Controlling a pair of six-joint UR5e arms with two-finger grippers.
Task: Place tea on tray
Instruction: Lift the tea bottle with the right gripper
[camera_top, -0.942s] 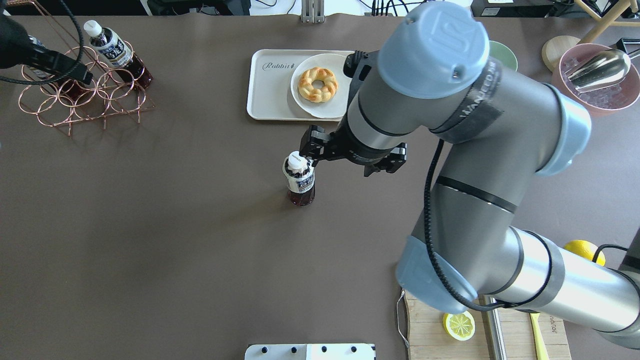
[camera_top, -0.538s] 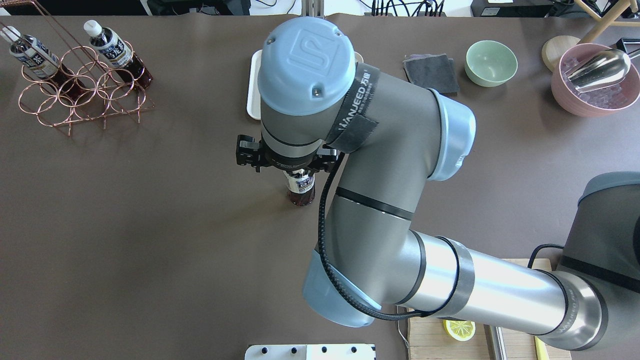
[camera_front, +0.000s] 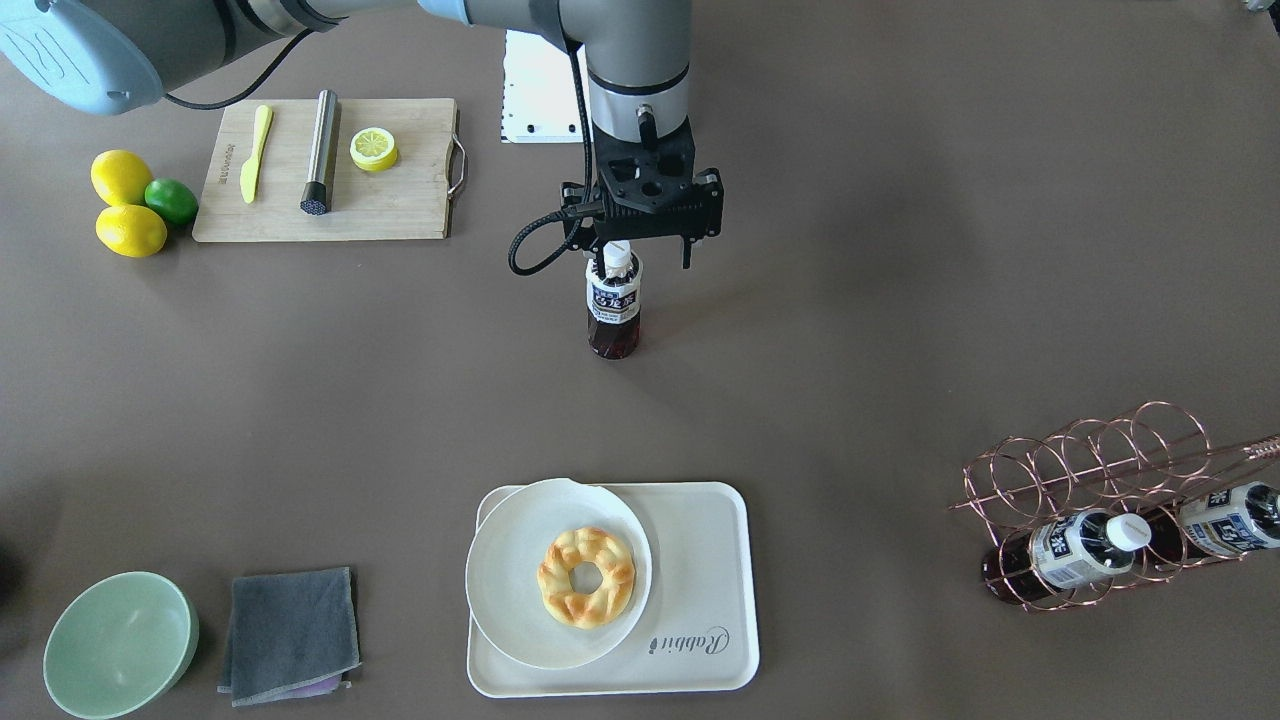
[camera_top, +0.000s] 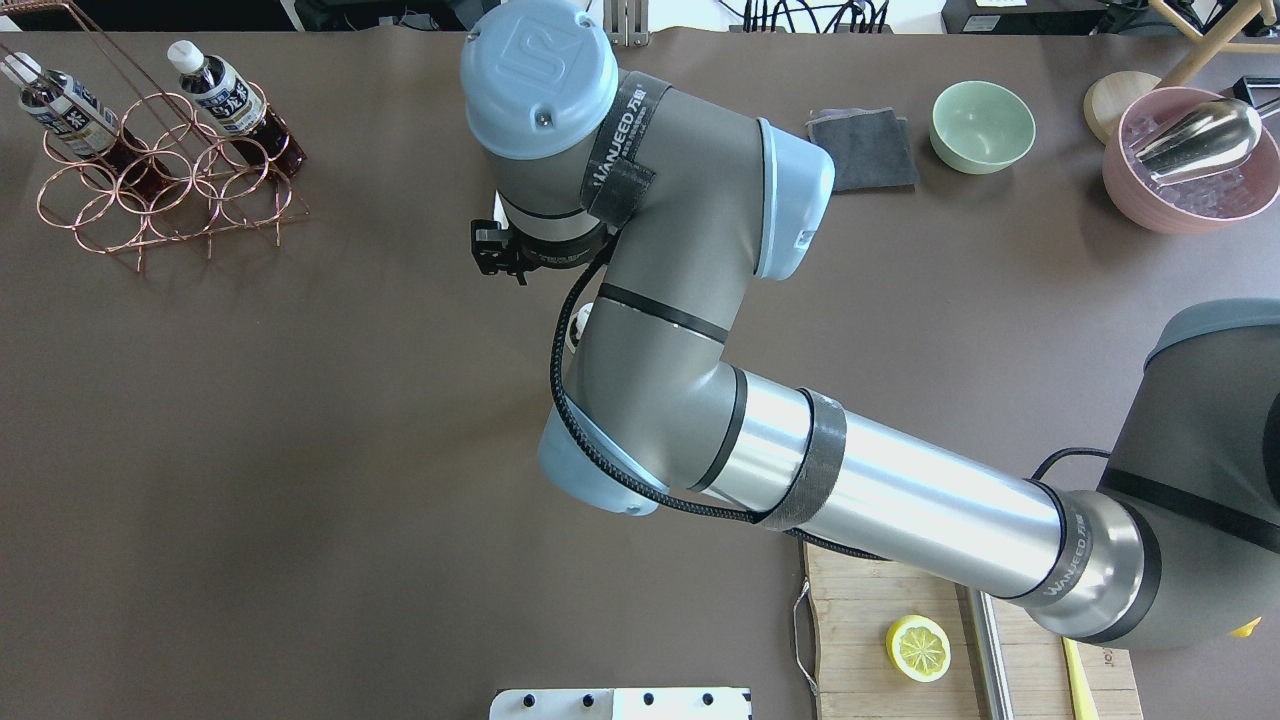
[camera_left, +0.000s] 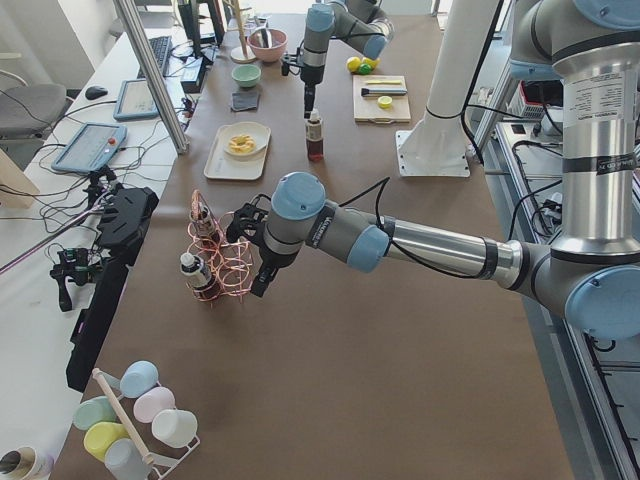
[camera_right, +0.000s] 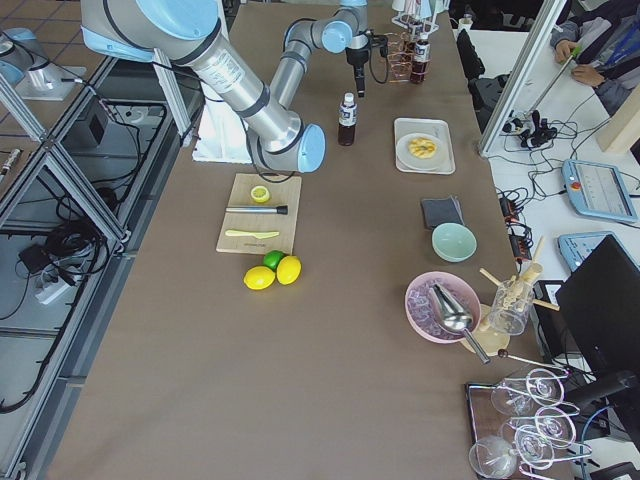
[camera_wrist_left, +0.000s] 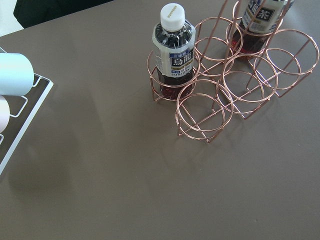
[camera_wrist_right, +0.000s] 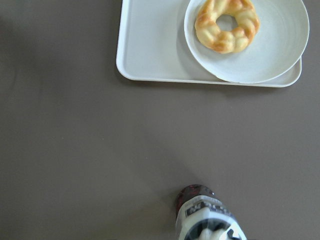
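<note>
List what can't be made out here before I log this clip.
1. The tea and the tray: nearly all covered by the right arm in the overhead view.
2. The right gripper: whether its fingers touch the tea; its body overlaps the bottle's top in the front-facing view, and its wrist view shows no fingers.

Upright tea (camera_left: 315, 137), tray (camera_left: 222, 168) nearby, copper rack (camera_left: 226, 266) apart
</note>
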